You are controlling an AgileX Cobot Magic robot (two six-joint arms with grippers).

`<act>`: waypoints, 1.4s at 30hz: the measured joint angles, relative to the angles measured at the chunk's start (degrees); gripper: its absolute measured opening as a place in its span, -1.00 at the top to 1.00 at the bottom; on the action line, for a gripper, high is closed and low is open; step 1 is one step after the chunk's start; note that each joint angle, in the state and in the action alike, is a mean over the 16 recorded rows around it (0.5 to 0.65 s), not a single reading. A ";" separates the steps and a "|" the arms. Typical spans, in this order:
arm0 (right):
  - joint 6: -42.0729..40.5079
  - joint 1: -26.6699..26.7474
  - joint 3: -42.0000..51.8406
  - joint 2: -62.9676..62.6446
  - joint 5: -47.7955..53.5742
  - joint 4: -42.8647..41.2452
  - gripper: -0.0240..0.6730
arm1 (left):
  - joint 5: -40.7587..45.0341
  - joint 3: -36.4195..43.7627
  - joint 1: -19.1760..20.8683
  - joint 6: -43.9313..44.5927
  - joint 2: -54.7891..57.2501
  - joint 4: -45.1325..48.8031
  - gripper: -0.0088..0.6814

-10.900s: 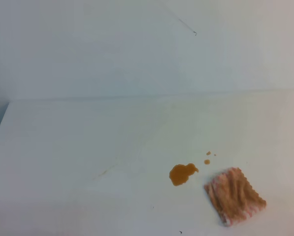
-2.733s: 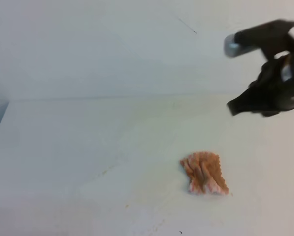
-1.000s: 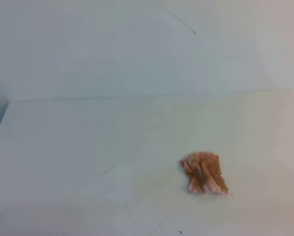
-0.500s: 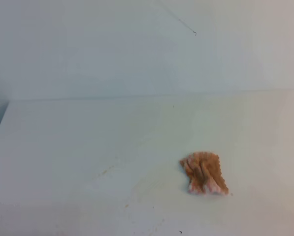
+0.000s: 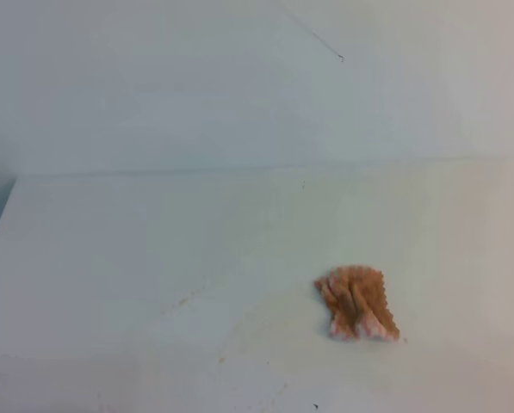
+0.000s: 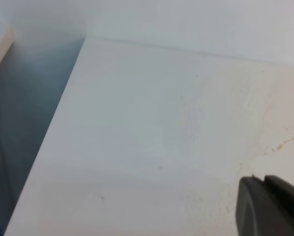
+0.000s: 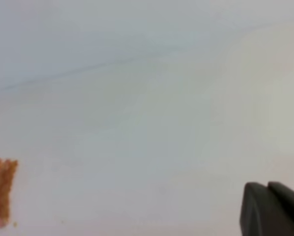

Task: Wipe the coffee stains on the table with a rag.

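The crumpled cloth rag (image 5: 356,303) lies on the smooth, matt white table (image 5: 136,258).

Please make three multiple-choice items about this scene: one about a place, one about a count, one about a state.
1. In the high view, where does the crumpled pinkish-tan cloth rag lie on the plain white table?
A. far left corner
B. right of the middle, toward the near edge
C. against the back wall

2. How many rags show in the high view?
A. one
B. two
C. three

3. What is the state of the rag?
A. spread flat as a neat square
B. bunched up and stained orange-brown
C. hanging from a gripper

Answers:
1. B, since it sits low and right of centre in that view.
2. A, since only one cloth is there.
3. B, since its folds are gathered and darkened, and no gripper touches it.
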 joint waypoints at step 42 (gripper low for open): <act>-14.27 1.64 1.16 -0.35 -1.90 1.88 0.94 | -0.11 0.16 0.00 -0.02 -0.10 -0.10 0.98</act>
